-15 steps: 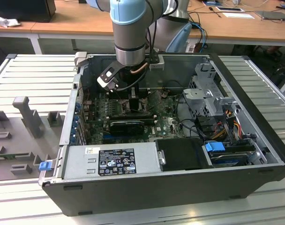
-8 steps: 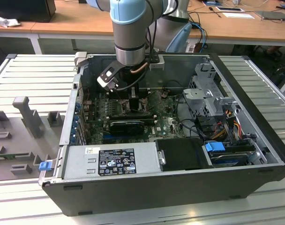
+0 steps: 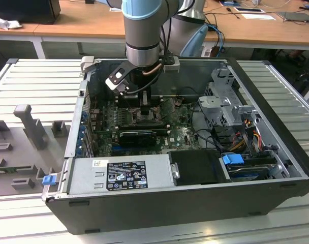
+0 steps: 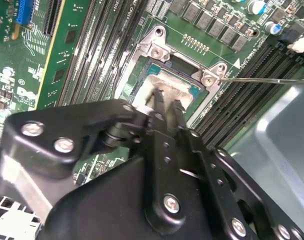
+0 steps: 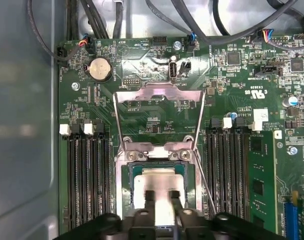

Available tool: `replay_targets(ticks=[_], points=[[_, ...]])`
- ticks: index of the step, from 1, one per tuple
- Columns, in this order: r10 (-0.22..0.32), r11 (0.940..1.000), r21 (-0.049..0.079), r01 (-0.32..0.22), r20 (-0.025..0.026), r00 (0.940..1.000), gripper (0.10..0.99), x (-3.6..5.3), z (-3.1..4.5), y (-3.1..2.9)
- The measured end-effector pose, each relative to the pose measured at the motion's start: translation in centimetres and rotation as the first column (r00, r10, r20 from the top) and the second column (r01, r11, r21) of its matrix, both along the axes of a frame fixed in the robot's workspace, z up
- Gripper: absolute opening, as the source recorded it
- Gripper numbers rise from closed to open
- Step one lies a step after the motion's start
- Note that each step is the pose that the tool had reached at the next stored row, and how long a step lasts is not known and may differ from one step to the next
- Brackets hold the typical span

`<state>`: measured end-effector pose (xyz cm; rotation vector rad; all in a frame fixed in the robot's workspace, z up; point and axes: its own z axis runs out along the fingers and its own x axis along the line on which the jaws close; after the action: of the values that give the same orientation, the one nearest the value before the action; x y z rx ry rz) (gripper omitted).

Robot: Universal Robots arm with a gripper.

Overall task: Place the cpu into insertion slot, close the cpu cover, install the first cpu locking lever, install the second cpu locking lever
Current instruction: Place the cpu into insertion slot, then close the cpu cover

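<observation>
**Fingers narrow over the seated cpu, cover not yet down**

From my station, the arm (image 3: 144,30) reaches down into the open computer case (image 3: 195,203), with the gripper low over the green board.

In both wrist views the gripper (image 5: 162,194) (image 4: 167,97) has its two fingers (image 5: 149,199) drawn close together. Only a slim gap is left between them, and I see nothing clamped in it.

Straight beneath the fingertips lies the cpu (image 5: 159,177) (image 4: 176,85). Its pale metal face is up and it sits flat inside the insertion slot (image 5: 142,149) (image 4: 152,50). The slot's silvery rim shows on either side of the fingers. I cannot tell whether the tips actually touch the chip's face or hang just above it.

Beyond the fingertips, the cpu cover (image 5: 159,94) is swung open, away from the slot, and hinged at the slot's far edge. The board shows through its central window.

A thin wire locking lever (image 5: 204,185) (image 4: 267,80) runs out just beside the slot, on one side of the fingers. It is apart from the cover and not hooked down.

Long black memory slots (image 5: 87,175) flank the slot on both sides of the fingers. A round coin battery (image 5: 98,69) sits well past the open cover.
</observation>
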<state>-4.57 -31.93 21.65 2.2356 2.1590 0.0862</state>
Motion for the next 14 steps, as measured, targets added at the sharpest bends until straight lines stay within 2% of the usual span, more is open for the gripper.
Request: replay_targets(ticks=[2,9,12,13,14], points=[[0.0,1.0,0.0,0.0,-0.0032,1.0,0.106,0.0,0.2,0.0],[0.0,1.0,0.0,0.0,-0.0044,1.0,0.106,0.0,0.84,0.0],[0.0,1.0,0.0,0.0,-0.0125,0.9999,0.106,0.34,0.88,0.0],[0.0,1.0,0.001,0.0,-0.0218,0.9998,0.106,1.03,0.88,0.0],[0.0,1.0,0.001,0.0,-0.0245,0.9997,0.106,1.17,0.89,-0.01]])
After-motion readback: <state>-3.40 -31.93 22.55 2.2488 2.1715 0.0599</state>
